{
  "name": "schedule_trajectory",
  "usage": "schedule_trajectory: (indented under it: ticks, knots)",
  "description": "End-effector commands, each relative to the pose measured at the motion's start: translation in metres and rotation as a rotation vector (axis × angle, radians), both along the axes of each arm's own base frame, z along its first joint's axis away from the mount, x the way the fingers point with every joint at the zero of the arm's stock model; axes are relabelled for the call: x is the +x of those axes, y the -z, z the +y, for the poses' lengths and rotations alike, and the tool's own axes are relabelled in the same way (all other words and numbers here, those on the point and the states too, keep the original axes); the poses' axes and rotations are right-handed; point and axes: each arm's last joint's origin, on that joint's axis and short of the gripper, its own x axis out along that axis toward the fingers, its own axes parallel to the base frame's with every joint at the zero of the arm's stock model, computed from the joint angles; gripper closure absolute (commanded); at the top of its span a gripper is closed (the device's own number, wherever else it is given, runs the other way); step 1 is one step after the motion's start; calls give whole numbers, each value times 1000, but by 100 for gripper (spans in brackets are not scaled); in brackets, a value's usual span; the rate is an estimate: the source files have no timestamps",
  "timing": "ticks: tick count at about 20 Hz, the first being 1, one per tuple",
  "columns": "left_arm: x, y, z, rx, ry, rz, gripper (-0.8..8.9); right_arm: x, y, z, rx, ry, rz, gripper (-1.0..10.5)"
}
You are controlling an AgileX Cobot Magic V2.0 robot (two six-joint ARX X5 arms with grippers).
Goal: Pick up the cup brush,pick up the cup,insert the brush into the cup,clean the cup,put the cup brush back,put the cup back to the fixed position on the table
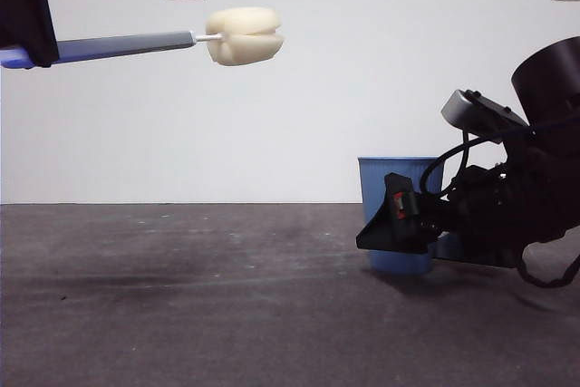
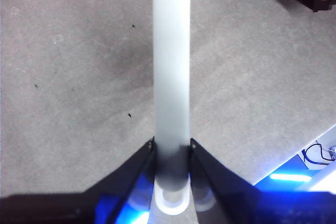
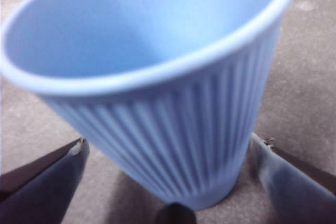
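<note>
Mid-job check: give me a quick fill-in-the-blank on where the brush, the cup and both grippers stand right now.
1. The left gripper is shut on the handle of the ____.
2. The cup brush is held roughly level, its sponge head ____ the table.
3. The right gripper has its jaws ____ on either side of the cup.
4. The cup stands ____ on the table.

Missing words: cup brush; above; open; upright
</note>
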Motion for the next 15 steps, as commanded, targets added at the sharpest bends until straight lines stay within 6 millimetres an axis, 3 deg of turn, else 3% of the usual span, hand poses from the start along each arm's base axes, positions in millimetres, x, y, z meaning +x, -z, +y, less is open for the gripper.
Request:
schedule_trajectory:
  ticks: [1, 2, 8, 15]
  knots:
    - [0, 0, 0, 0, 1, -3, 822, 0, 2, 2, 15, 16, 4, 420]
    - [0, 0, 0, 0, 1, -3, 822, 1, 1, 2, 17, 17, -1, 425]
    - [0, 0, 0, 0, 2, -4, 822, 2, 0, 1, 6, 60, -11, 768]
    - [0, 0, 0, 2, 3, -4, 822, 2, 0, 1, 6, 57, -10, 952]
